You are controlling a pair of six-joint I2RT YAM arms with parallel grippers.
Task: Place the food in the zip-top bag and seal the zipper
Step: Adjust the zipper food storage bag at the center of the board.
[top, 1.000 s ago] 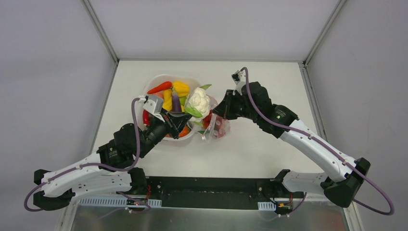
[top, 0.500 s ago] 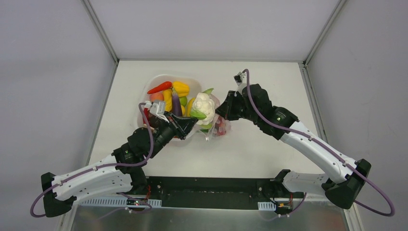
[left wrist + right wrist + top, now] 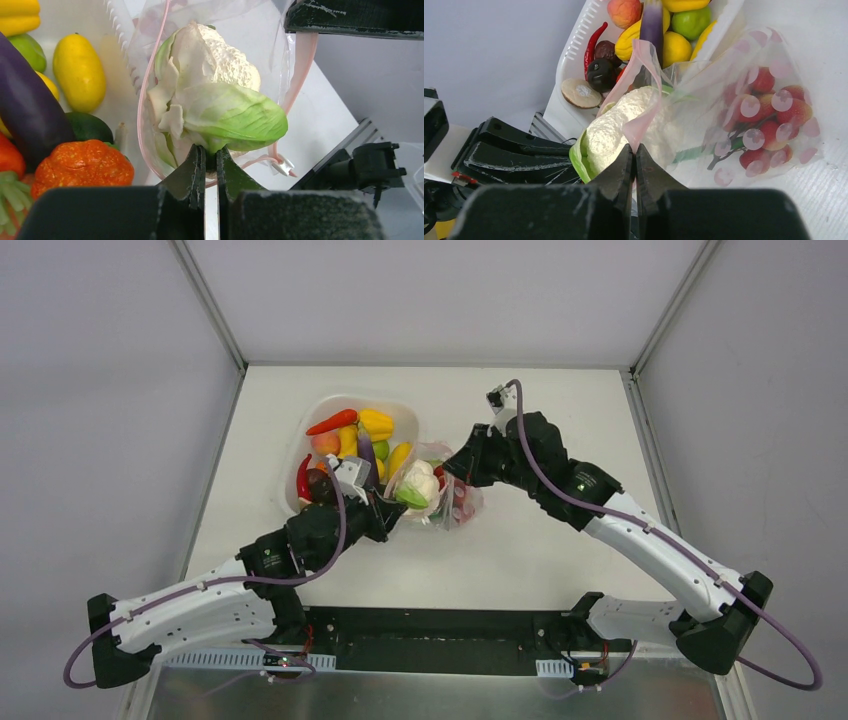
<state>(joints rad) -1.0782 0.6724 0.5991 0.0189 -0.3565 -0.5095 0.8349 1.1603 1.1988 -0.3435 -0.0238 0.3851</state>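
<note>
My left gripper (image 3: 210, 151) (image 3: 388, 508) is shut on the green leaf of a white toy cauliflower (image 3: 215, 85) (image 3: 420, 483) and holds it partway inside the open mouth of the clear zip-top bag (image 3: 450, 485) (image 3: 744, 100). My right gripper (image 3: 634, 149) (image 3: 452, 465) is shut on the bag's pink zipper strip (image 3: 644, 75) (image 3: 145, 90) and holds that edge up. The bag has a bunch of red toy fruits inside it. The cauliflower also shows in the right wrist view (image 3: 619, 130). More toy food lies in the white tub (image 3: 400, 418).
The tub (image 3: 569, 65) holds a red chilli (image 3: 332, 422), yellow pepper (image 3: 376, 422), purple aubergine (image 3: 25, 110), orange pumpkin (image 3: 82, 162), lemon (image 3: 79, 72) and several others. It sits just left of the bag. Grey walls surround the white table (image 3: 560, 550).
My left arm has moved the cauliflower right and down, from above the tub into the bag's mouth. My right gripper has kept its hold on the bag's edge.
</note>
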